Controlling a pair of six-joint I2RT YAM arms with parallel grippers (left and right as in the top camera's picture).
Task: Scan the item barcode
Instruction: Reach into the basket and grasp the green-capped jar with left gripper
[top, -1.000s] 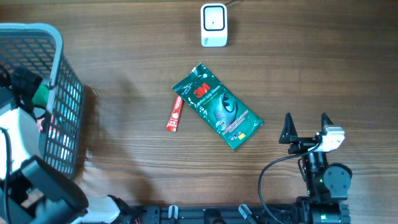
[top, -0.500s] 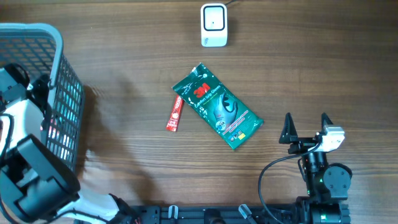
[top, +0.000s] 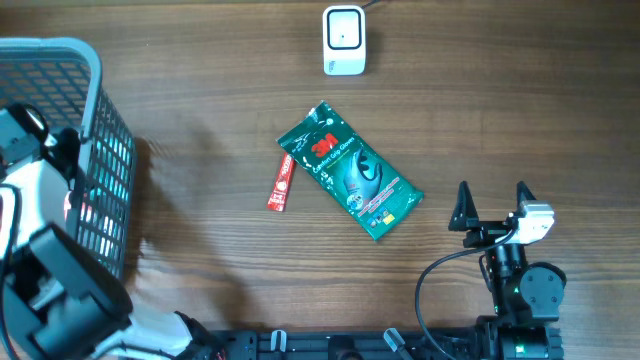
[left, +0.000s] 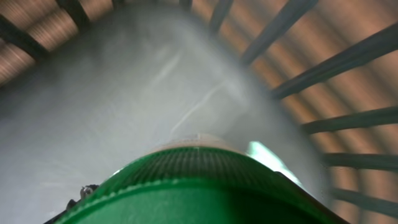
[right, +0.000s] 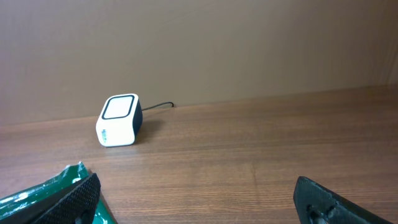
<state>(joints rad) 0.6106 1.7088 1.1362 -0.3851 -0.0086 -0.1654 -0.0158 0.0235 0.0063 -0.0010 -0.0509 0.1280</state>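
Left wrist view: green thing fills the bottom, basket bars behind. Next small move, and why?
Probably open the left tool and let the green item go. The item sits right under the camera, inside the basket, and finger edges show on both sides of it, so it looks gripped. The scanner is far across the table, and the right tool is open by the near edge, holding nothing.

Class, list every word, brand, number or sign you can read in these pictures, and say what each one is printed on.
"3M": in red, on the green packet.
Smaller lines of print on the green packet: too small to read.
White print on the red strip: too small to read.
On the barcode scanner: nothing readable in either view.
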